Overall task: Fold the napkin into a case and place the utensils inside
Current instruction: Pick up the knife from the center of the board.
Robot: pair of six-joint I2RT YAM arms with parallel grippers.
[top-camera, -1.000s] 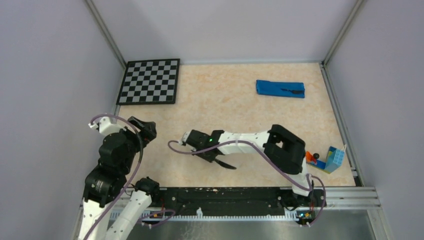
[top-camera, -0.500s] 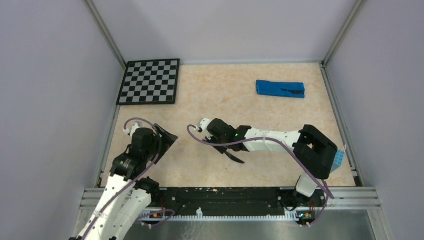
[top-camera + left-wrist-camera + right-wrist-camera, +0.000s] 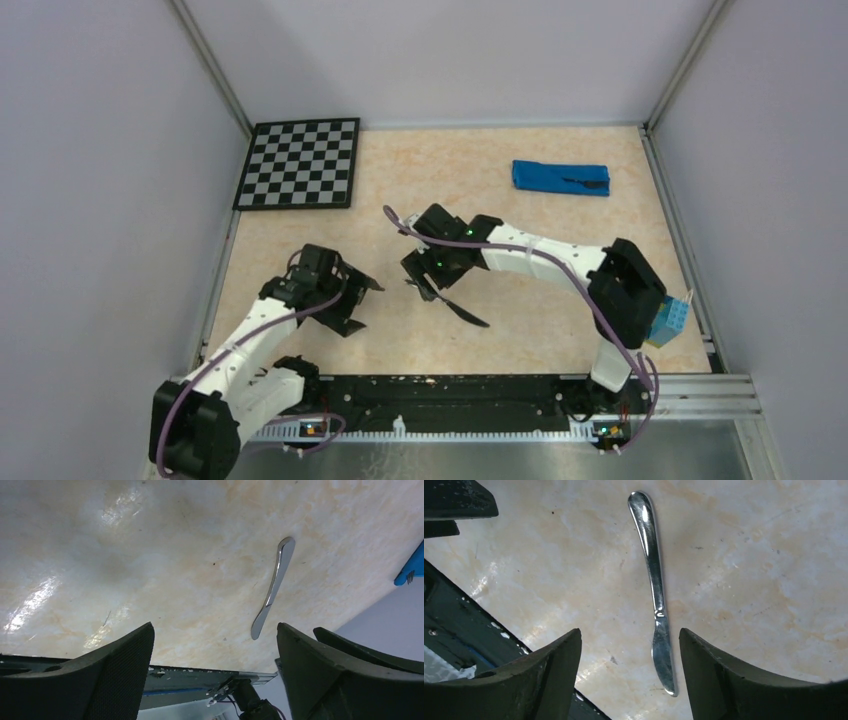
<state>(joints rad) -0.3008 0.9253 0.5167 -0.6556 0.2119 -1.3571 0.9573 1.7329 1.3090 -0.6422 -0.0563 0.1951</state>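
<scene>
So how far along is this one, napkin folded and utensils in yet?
Done: the case sits folded at the far right, the dark fork apparently tucked in. In hand: nothing. The knife lies on the table under the right gripper, which is open, and the left gripper is open too. Left: knife into the case.

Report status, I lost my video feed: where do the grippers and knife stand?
Left gripper open, empty. Right gripper open over knife, knife flat on table. Case at far right, fork in it. Nothing in the way.
</scene>
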